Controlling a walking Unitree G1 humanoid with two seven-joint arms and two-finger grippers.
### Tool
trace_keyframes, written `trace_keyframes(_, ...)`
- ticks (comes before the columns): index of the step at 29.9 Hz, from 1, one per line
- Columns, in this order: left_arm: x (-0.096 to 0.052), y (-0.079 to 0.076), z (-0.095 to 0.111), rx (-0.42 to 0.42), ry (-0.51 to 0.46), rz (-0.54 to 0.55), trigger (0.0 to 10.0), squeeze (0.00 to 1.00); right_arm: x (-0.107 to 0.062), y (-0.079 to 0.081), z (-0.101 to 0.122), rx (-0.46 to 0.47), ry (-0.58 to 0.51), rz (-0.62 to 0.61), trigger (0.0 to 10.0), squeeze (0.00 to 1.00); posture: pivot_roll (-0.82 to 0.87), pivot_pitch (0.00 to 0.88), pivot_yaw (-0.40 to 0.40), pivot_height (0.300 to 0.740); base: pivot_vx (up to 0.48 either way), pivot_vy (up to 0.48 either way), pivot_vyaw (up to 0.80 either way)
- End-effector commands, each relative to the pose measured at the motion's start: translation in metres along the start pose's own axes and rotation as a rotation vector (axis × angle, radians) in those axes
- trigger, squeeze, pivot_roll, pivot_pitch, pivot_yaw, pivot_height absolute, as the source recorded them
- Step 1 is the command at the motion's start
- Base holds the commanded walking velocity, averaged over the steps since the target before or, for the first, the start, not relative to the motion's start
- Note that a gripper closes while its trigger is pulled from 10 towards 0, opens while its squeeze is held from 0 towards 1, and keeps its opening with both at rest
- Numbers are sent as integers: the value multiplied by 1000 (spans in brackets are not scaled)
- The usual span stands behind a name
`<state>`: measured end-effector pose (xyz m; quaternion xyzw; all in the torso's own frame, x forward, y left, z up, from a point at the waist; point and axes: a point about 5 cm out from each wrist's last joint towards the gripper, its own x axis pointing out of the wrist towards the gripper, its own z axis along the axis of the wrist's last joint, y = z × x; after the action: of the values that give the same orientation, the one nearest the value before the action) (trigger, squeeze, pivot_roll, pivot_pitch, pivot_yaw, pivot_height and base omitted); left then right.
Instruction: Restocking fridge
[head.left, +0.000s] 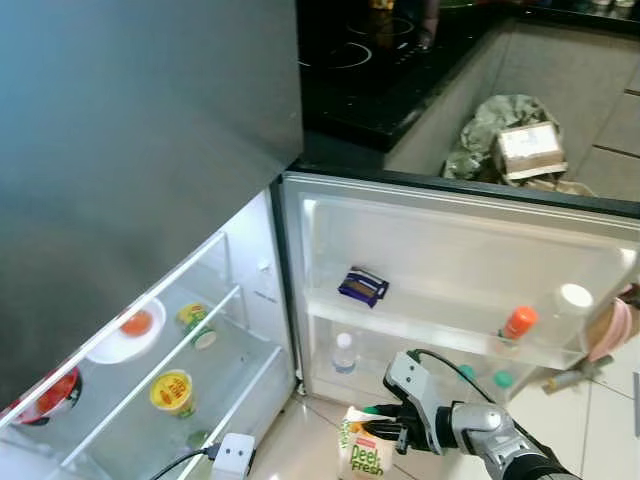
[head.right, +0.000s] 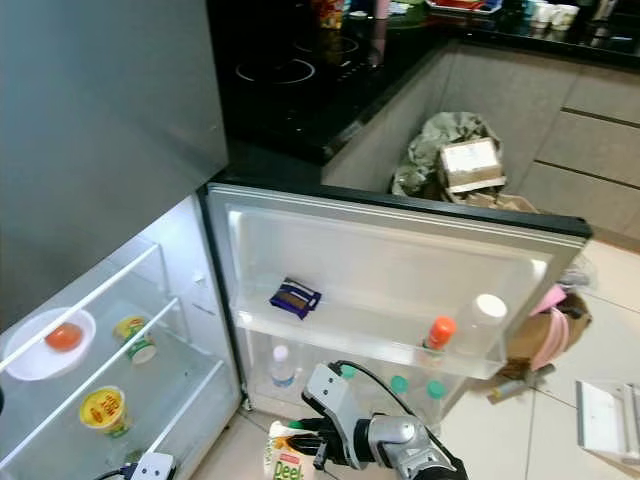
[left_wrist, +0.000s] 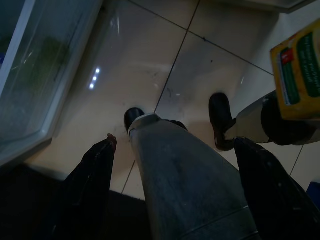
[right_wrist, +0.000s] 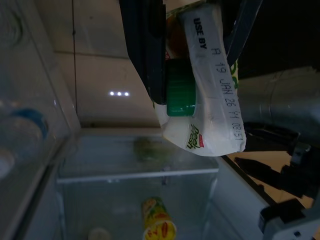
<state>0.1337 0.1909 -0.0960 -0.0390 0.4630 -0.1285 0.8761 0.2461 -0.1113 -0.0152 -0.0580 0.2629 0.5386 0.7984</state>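
A white and green juice carton with a green cap hangs upright just above the tiled floor, in front of the open fridge door. My right gripper is shut on the carton's top, by the cap. The lit fridge interior lies to the carton's left, with a glass shelf and a yellow cup in the right wrist view. My left gripper hangs low over the floor, its fingers wide apart with nothing between them but my own leg beyond.
The door's upper shelf holds a dark snack packet, an orange-capped bottle and a white-capped bottle; a water bottle stands below. Inside are a plate and cups. A black cooktop and a bag with a box lie beyond.
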Motion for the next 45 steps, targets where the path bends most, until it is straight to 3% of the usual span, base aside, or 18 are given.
trace_keyframes(1, 0, 7, 14, 49, -57, 9, 10000, 0, -1, -11, 18, -37, -74, -66, 10000, 0, -98, 0, -32, 740, 0, 0, 0)
trace_keyframes(4, 0, 11, 26, 92, -98, 20, 10000, 0, -3, -16, 23, -39, -89, -117, 10000, 0, -97, 0, -32, 740, 0, 0, 0)
trace_keyframes(6, 0, 17, 51, 153, -188, 10, 10000, 0, -10, -25, 27, -20, -103, -179, 10000, 0, -93, 0, -29, 740, 0, 0, 0)
trace_keyframes(10, 1, 16, 73, 181, -276, -18, 10000, 0, -19, -33, 24, 32, -108, -223, 10000, 0, -88, 0, -29, 740, 0, 0, 0)
trace_keyframes(13, 2, 12, 80, 201, -300, -41, 10000, 0, -23, -35, 21, 44, -98, -242, 10000, 0, -88, 0, -29, 740, 0, 0, 0)
trace_keyframes(16, 8, -8, 100, 326, -357, -155, 10000, 0, -33, -39, 16, 67, -84, -250, 10000, 0, -95, 0, -24, 720, 0, 0, 0)
trace_keyframes(26, 6, -11, 103, 405, -372, -189, 10000, 0, -40, -43, 17, 64, -80, -254, 10000, 0, -99, 0, -19, 675, 0, 0, 0)
trace_keyframes(36, 1, -2, 89, 397, -352, -171, 10000, 0, -38, -43, 20, 51, -77, -239, 10000, 0, -90, 0, -13, 640, 0, 0, 0)
trace_keyframes(45, 2, -6, 85, 400, -348, -184, 10000, 0, -31, -40, 29, 36, -91, -205, 10000, 0, -86, 0, -10, 600, 0, 0, 0)
